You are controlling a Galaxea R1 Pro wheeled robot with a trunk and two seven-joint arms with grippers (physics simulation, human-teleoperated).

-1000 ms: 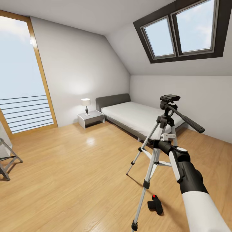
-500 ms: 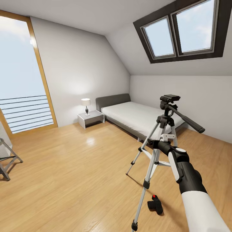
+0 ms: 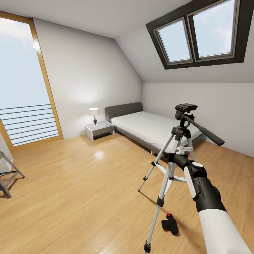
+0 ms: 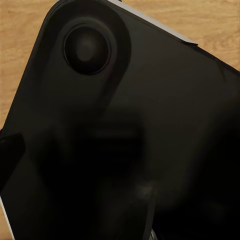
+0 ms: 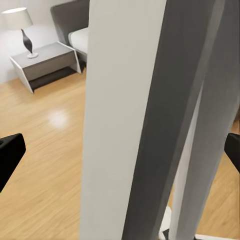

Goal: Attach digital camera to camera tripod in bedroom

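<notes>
camera tripod (image 3: 178, 148), digital camera (image 3: 170, 224) on floor

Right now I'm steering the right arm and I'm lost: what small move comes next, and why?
Probably draw the right gripper back from the camera tripod and lower it toward the digital camera. The camera lies on the wood floor by the tripod's near leg, ungrasped, and the tripod's head is bare. The right wrist view has a silver leg between the open fingertips.
</notes>
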